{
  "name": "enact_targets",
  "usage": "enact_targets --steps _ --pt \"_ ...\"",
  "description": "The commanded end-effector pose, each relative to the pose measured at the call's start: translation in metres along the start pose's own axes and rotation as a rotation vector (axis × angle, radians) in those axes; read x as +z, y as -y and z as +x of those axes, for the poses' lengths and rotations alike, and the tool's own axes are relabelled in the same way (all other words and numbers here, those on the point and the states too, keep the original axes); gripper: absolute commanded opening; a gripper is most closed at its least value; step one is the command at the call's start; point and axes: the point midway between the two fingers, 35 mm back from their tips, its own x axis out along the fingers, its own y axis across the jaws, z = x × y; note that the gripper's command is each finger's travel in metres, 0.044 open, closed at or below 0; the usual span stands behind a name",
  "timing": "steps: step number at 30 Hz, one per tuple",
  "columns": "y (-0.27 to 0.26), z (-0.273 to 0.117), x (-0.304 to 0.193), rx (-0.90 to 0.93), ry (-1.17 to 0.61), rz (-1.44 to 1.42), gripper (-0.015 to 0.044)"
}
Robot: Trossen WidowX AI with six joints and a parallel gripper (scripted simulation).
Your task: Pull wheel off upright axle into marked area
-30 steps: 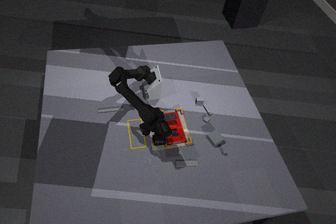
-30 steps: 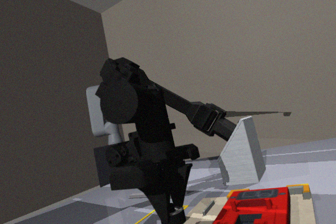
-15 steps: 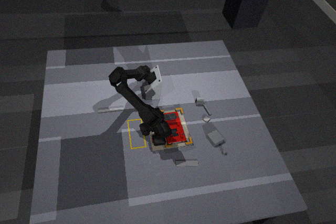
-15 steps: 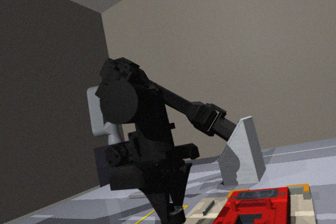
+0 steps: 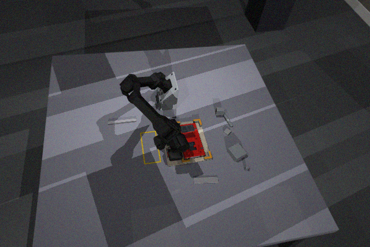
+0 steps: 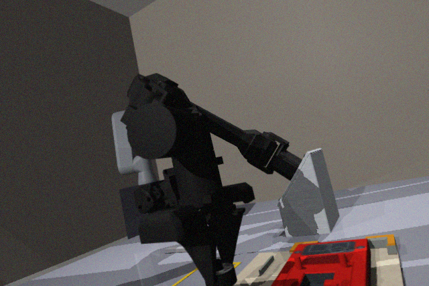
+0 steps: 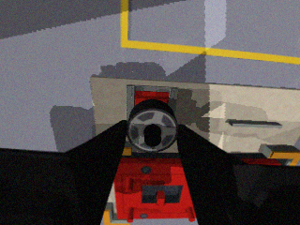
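Note:
The wheel (image 7: 165, 131) (image 6: 226, 268) is dark with a grey spoked face and a black centre. My gripper (image 7: 152, 127) is shut on it, with one finger on each side. The wheel is over the cream board (image 7: 108, 105) (image 5: 204, 141), beside the red part. The axle is hidden or merges with the dark centre, so I cannot tell whether the wheel still sits on it. The marked area is a yellow outline (image 5: 143, 148) (image 7: 124, 28) (image 6: 184, 277) on the table, beside the board and away from the wheel.
A red part (image 5: 199, 145) (image 6: 356, 265) lies on the board between orange corner pieces. Grey blocks (image 5: 237, 152) (image 5: 219, 111) lie right of the board in the top view. Pale strips (image 5: 206, 180) (image 5: 122, 120) lie in front of the board and left of the arm.

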Motion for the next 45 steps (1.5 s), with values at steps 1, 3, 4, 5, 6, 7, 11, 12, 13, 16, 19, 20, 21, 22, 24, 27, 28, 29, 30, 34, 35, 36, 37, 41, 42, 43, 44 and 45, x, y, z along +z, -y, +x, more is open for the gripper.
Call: enact_targets --steps 1,3,4,5,6,7,11,12,13,16,19,20,21,22,24,27,28,29,30,34,35,36,37,41,42,43,44,45 --pt "-0.001 -0.01 -0.003 0.012 -0.002 -0.014 0.0" --pt "-0.001 -0.011 -0.003 0.012 -0.002 -0.014 0.0" --pt "-0.001 -0.011 -0.003 0.012 -0.002 -0.015 0.0" --pt "-0.001 -0.012 -0.003 0.012 -0.002 -0.015 0.0" --pt "-0.001 -0.012 -0.003 0.012 -0.002 -0.015 0.0" --pt "-0.001 -0.012 -0.003 0.012 -0.002 -0.015 0.0" --pt "0.0 -0.014 -0.003 0.012 -0.002 -0.015 0.0" --pt "0.0 -0.014 -0.003 0.012 -0.002 -0.015 0.0" --pt "0.0 -0.014 -0.003 0.012 -0.002 -0.015 0.0" --pt "0.0 -0.015 -0.003 0.012 -0.002 -0.016 0.0" --pt "0.0 -0.016 -0.003 0.012 -0.002 -0.016 0.0" --pt "0.0 -0.017 -0.003 0.012 -0.002 -0.016 0.0" --pt "0.0 -0.017 -0.003 0.012 -0.002 -0.016 0.0" --pt "0.0 -0.017 -0.003 0.012 -0.002 -0.016 0.0" --pt "0.0 -0.018 -0.003 0.012 -0.002 -0.016 0.0" --pt "0.0 -0.019 -0.003 0.012 -0.002 -0.016 0.0" --pt "0.0 -0.019 -0.003 0.012 -0.002 -0.017 0.0" --pt "0.0 -0.019 -0.003 0.012 -0.002 -0.017 0.0" --pt "0.0 -0.02 -0.003 0.012 -0.002 -0.017 0.0" --pt "0.0 -0.021 -0.003 0.012 -0.001 -0.017 0.0" --pt "0.0 -0.021 -0.003 0.012 -0.001 -0.017 0.0" --pt "0.0 -0.022 -0.003 0.012 -0.001 -0.017 0.0" --pt "0.0 -0.022 -0.003 0.012 -0.001 -0.017 0.0" --pt "0.0 -0.023 -0.003 0.012 -0.001 -0.018 0.0" --pt "0.0 -0.024 -0.003 0.012 -0.001 -0.018 0.0" --pt "0.0 -0.024 -0.003 0.012 -0.001 -0.018 0.0" --pt "0.0 -0.024 -0.003 0.012 -0.001 -0.018 0.0" --pt "0.0 -0.025 -0.003 0.012 -0.001 -0.018 0.0"
